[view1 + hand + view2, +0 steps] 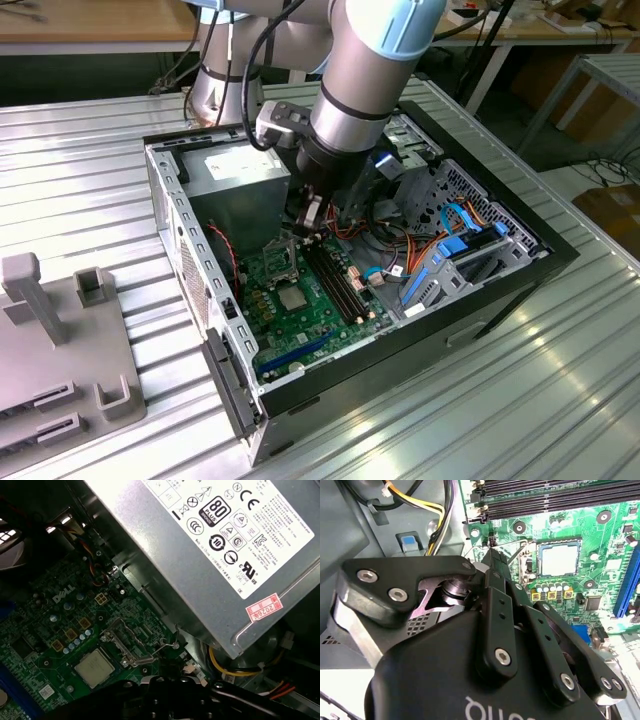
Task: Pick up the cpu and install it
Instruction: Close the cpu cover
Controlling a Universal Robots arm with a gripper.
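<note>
Exterior view: the grey-and-blue robot arm reaches down into the open black desktop computer case [520, 285], which lies on the ribbed metal worktop [90, 160]. Its black gripper [311, 215] hangs over the green motherboard [330, 310], near the silver power supply box [235, 175] at the case's far end. The small square silver-grey cpu [293, 297] lies flat in its socket on the motherboard, apart from the gripper; both wrist views show it there [559, 560] [94, 667]. The claw is together, with nothing in it.
</note>
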